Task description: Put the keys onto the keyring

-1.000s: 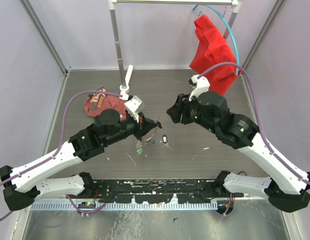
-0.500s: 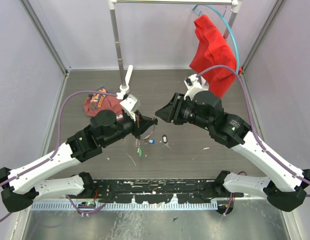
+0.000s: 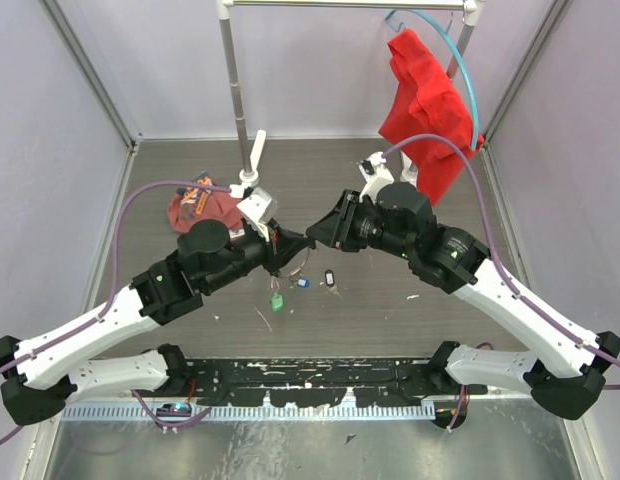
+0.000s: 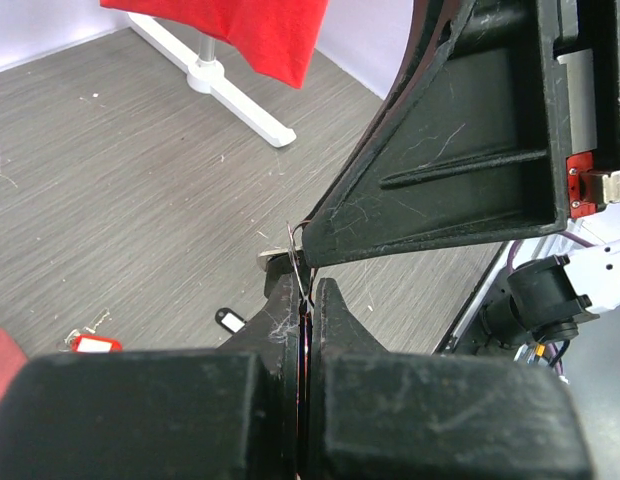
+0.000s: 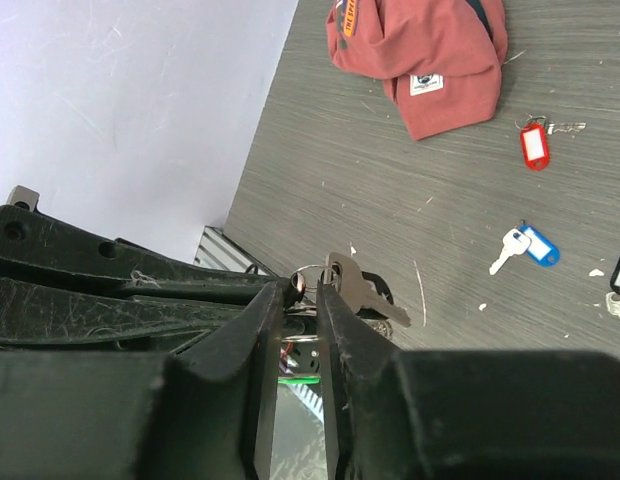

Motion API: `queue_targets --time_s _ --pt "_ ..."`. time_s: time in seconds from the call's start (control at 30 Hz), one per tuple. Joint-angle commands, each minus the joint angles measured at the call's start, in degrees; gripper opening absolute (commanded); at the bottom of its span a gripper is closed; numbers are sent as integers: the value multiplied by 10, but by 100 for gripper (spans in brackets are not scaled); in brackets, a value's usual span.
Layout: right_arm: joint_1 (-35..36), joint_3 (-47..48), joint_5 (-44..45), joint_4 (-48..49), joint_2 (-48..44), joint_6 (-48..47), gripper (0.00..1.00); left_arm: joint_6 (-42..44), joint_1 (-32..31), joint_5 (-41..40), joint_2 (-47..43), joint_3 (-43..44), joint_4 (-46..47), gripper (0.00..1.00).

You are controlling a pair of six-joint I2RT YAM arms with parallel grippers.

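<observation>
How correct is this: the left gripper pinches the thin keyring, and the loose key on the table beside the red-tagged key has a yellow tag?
One detail is wrong. The left gripper does pinch the keyring, but the loose key beside the red-tagged key has a blue tag, not a yellow one; the right wrist view shows it.

Bright, even light throughout; close wrist-view foregrounds look soft.

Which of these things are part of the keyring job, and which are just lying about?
Part of the job:
- keyring
- blue-tagged key
- red-tagged key
- black-tagged key
- green-tagged key

Lying about:
- brick-red garment
- bright red cloth, hung on the blue hoop hanger
- metal clothes rack
</observation>
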Motion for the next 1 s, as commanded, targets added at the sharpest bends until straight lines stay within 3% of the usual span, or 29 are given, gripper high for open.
queue_targets --time_s 0.0,0.27,0.3,0.4,0.5,0.7,0.83,0.97 --pt "-3 3 -8 43 -5 9 24 5 2 0 -11 -5 31 0" --pt "-3 -6 -8 54 -9 10 2 8 2 12 -10 -7 37 1" --pt "-3 -7 -7 57 -11 8 1 10 2 19 -11 -10 40 6" --pt "-2 -14 -6 74 -18 2 1 13 2 34 -24 -28 63 40" --pt "-3 -8 11 65 -21 -16 1 17 2 39 -33 -37 72 59" --pt "-3 54 96 -45 -7 -93 1 31 2 22 -45 -37 51 74" --pt "-3 99 183 -153 16 -150 1 42 9 -4 -35 -18 10 79" --pt "-6 120 216 -241 40 -178 1 31 45 25 -8 -1 -17 83"
